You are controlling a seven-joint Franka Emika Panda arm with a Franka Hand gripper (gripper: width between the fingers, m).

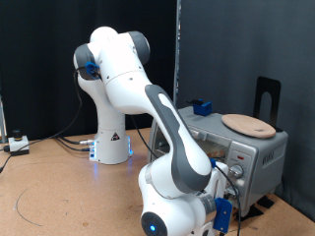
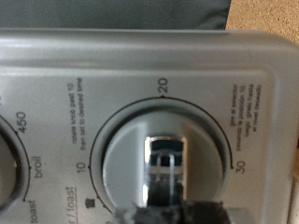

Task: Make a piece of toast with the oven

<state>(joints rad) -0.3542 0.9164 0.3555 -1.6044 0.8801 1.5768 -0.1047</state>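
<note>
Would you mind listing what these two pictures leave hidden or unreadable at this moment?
- The gripper: exterior view, hidden behind the arm's wrist, down at the oven front; wrist view, only dark blurred finger tips at the picture's edge.
- The piece of toast: in neither view; the arm covers the oven door.
- The timer knob: wrist view, lower part cut off, so its setting is unclear.
- The wooden plate on the oven: nothing visible on it.

A boxy silver-grey metal oven (image 1: 248, 146) is observed, topped by a round tan wooden plate (image 1: 248, 125). Its round grey timer knob (image 2: 166, 159) carries a chrome centre, with black numerals printed around it. The arm is white with grey joints and blue lights. The tabletop (image 1: 59, 187) is light brown.
</note>
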